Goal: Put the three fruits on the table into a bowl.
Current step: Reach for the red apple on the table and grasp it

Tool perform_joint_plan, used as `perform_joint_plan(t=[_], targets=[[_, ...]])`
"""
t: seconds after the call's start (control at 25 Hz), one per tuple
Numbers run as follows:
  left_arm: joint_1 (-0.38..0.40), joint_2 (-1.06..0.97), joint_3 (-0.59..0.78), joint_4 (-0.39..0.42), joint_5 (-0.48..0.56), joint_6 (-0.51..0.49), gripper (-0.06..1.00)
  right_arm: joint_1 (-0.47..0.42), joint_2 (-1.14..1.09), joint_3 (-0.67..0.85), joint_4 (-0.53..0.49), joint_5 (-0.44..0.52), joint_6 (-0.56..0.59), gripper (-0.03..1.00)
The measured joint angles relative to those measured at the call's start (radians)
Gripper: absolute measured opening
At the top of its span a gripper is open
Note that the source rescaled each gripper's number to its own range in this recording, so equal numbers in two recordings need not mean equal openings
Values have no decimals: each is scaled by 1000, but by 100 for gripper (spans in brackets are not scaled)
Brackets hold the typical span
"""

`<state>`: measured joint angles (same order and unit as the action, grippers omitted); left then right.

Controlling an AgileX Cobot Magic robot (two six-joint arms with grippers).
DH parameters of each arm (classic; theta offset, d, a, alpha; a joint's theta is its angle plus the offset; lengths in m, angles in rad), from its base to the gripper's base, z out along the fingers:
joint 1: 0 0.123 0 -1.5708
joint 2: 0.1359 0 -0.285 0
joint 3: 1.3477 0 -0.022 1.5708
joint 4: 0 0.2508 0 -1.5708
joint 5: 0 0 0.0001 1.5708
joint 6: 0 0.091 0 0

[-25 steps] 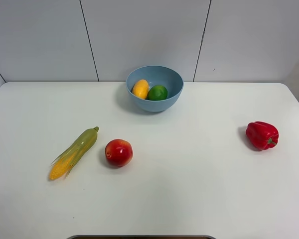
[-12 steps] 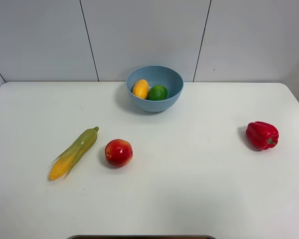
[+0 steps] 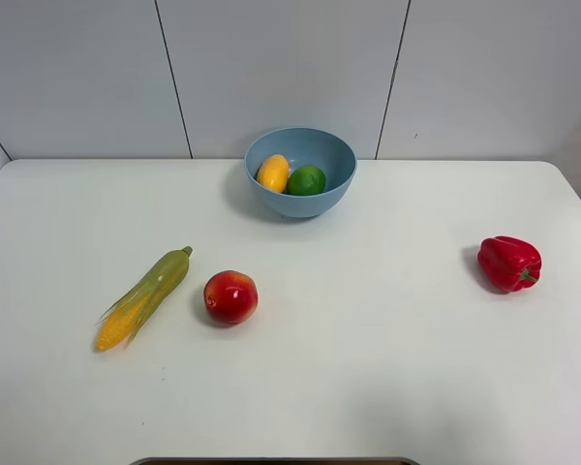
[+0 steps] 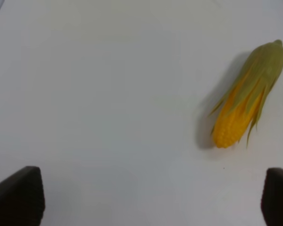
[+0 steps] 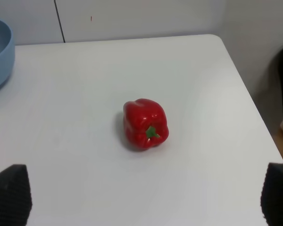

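Listing left to right, we logged: left gripper [image 4: 148, 197], jaws wide apart, empty, facing the corn [image 4: 245, 101]; apple [image 3: 230, 296], round, red with a yellowish blush, on the table [image 3: 387, 368] just right of the corn, so nearer the left arm; bowl [image 3: 300, 205] farther back, holding mango [image 3: 273, 172] and lime [image 3: 307, 180]; right gripper [image 5: 146, 200], equally wide, empty, facing the pepper [image 5: 145, 123].

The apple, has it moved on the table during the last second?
No. The apple lies at the same place, with the same gap to the corn, outside the bowl.
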<state>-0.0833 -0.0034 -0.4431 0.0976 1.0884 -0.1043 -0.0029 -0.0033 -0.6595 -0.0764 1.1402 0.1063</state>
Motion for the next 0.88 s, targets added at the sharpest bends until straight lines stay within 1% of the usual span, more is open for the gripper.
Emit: perform_joint_plan(t=[0.08,0.36,0.88], targets=[[0,0,0,0,0,0,76,0,0,13,-1,-17,1,100],[0,0,0,0,0,0,76,0,0,91,6,-32,2,100],[0,0,0,0,0,0,76,0,0,97,6,-40,0,100]])
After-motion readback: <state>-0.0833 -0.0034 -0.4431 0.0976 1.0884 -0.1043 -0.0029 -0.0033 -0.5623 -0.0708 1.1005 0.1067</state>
